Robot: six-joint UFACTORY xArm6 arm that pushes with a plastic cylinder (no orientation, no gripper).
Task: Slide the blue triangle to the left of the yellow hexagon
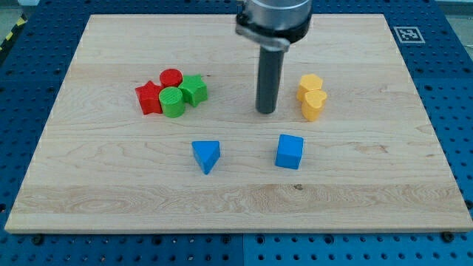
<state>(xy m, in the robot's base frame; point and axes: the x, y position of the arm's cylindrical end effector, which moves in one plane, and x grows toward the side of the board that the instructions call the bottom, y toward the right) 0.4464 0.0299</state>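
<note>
Tool is a plain rod with no jaws, so spread or pinched doesn't apply; my tip (266, 111) sits on the counter (111, 214), touching no block. It stands just to the view's left of the yellow hexagon (310, 83) and the yellow heart-like block (314, 104) under it, near but apart.

Blue triangle (206, 155) lies toward the view's bottom-left of my tip, well apart, on bare wood. Blue cube (290, 151) sits to the triangle's right, below my tip. Cluster at the view's left: red star (148, 97), red cylinder (171, 77), green cylinder (172, 102), green star-ish block (195, 89), all touching or nearly so.

Key relation: the goal spot, left of the hexagon, is about where my tip stands now, up and right of the triangle. Judgement: my tip likely needs to get round to the triangle's lower-left side, then push up-right. Risk: clipping the blue cube or nudging the yellow pair on arrival.
</note>
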